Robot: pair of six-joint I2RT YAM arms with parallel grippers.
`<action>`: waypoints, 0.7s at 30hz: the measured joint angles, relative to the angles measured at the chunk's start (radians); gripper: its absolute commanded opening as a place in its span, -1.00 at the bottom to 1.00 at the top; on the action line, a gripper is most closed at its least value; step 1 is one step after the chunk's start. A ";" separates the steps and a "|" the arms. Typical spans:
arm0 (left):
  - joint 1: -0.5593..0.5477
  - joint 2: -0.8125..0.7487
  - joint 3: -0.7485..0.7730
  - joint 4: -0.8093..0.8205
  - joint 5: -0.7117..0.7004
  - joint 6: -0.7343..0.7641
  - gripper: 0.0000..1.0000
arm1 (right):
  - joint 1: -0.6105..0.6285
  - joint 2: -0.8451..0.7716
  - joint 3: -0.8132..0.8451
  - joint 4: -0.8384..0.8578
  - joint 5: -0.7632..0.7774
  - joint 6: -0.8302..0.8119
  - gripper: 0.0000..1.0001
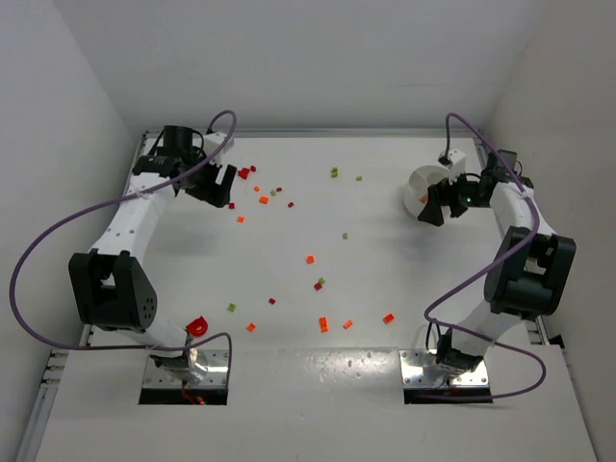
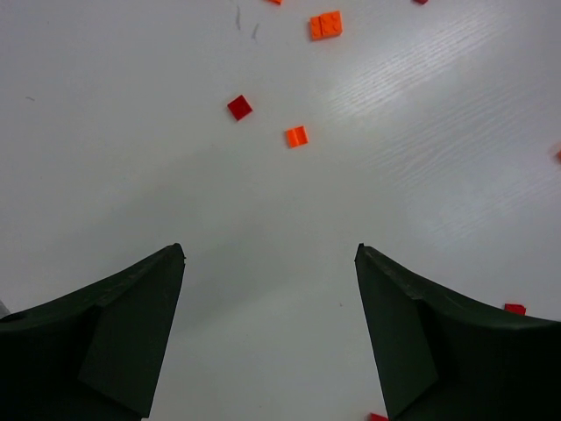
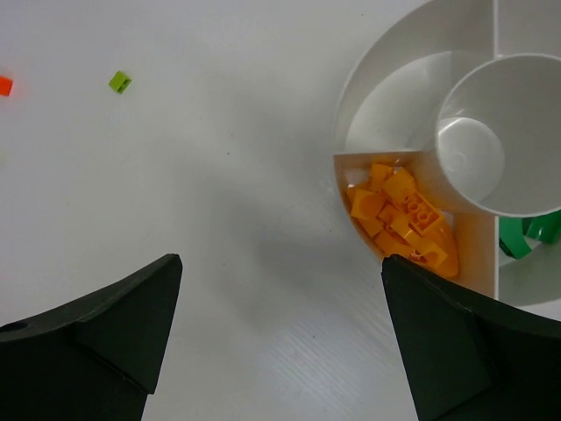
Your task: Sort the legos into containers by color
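Two arms, overhead view: the left pincer point(image 1: 219, 192) is out at the far-left corner of the desk point(image 1: 385, 241); the right pincer point(image 1: 441, 204) is at the far right, on the 4 o'clock side of the white dish point(image 1: 421, 181).
Loose legos, overhead view: red, orange and green legos point(image 1: 310, 259) lie scattered over the left and middle of the desk, thickest at 3 o'clock of the left pincer, well apart from the dish.
Left pincer, left wrist view: the left pincer point(image 2: 270, 254) has its jaws spread wide with nothing between them, only bare desk point(image 2: 105, 132).
Legos, left wrist view: a red brick point(image 2: 239, 107) and an orange brick point(image 2: 296, 136) lie near each other at 12 o'clock of the gap; an orange pair point(image 2: 325, 24) lies farther out by the top edge.
Right pincer, right wrist view: the right pincer point(image 3: 280, 263) is wide open and holds nothing.
Dish, right wrist view: the dish point(image 3: 355, 96) lies at 1 to 3 o'clock of the gap, its central well point(image 3: 500, 140) round and white.
Sorted legos, right wrist view: an orange-yellow heap point(image 3: 399, 215) fills the compartment at 7 o'clock of the well; green pieces point(image 3: 526, 237) sit in the next one at 5 o'clock, partly hidden.
Strays, right wrist view: one green brick point(image 3: 120, 82) lies at 10 o'clock on the desk, with an orange one point(image 3: 3, 85) at the left edge.
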 measured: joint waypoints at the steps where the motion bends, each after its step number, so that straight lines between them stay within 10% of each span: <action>1: 0.001 -0.002 -0.005 -0.007 0.000 0.016 0.69 | 0.003 0.001 0.008 -0.013 0.001 -0.001 0.89; 21: 0.035 -0.302 -0.392 -0.380 0.029 0.398 0.66 | 0.008 0.024 0.104 -0.270 0.253 0.138 0.84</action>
